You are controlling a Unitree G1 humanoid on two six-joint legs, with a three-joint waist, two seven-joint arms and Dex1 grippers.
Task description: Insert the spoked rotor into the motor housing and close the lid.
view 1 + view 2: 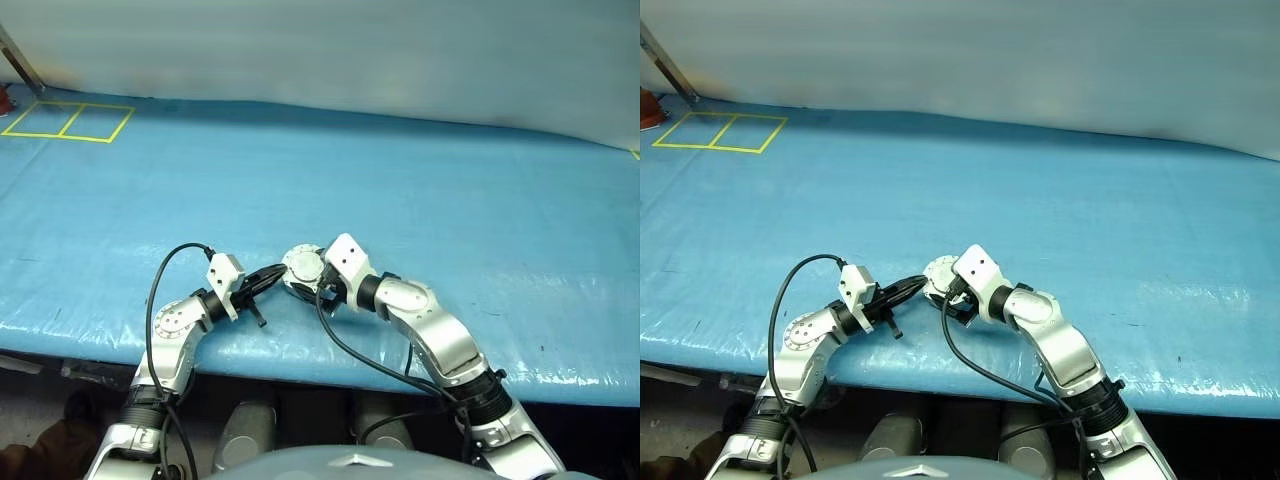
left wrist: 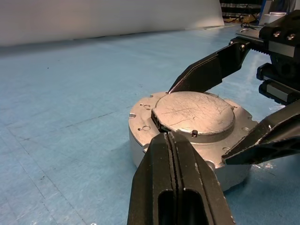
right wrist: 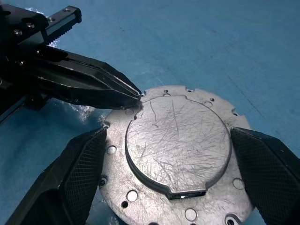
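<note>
Lid (image 3: pixel 178 145) closed on motor housing (image 2: pixel 140 145), lower centre of head view on blue table (image 1: pixel 400 180) | left gripper (image 2: pixel 169 136) shut, tips touching lid edge | right gripper (image 3: pixel 178 187) spread wide, fingers flanking housing.

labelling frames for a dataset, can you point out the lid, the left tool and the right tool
lid (image 3: pixel 178 145): right wrist view, middle of its scratched raised face.
left tool (image 2: pixel 172 140): left wrist view, shut tips at the lid's edge.
right tool (image 3: pixel 171 173): right wrist view, midway between its two spread fingers.
</note>
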